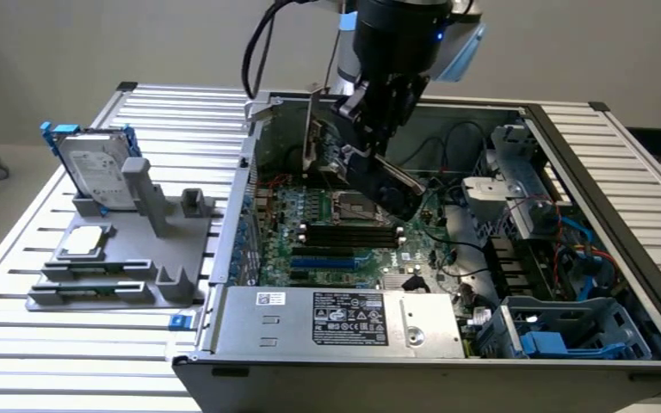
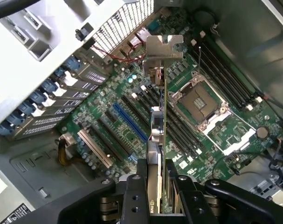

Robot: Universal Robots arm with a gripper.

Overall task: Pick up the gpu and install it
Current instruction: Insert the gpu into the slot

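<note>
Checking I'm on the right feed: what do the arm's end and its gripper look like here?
The arm's wrist section is a glossy black cylinder with a small blue light and a pale grey-blue housing on the exterior view's right. Black cables loop down beside it. The gripper is matte black, with blocky linkage arms, round bolt heads and two narrow fingers.

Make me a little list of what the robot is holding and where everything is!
holder: gripper, shut on the gpu
gpu place: inside the open computer case, above the motherboard, not yet in a slot
gpu pose: tilted in the exterior view
silver bracket: on the gpu's end far from the gripper
outside the case: hard drive standing upright on a gray stand, at the exterior view's left
</note>
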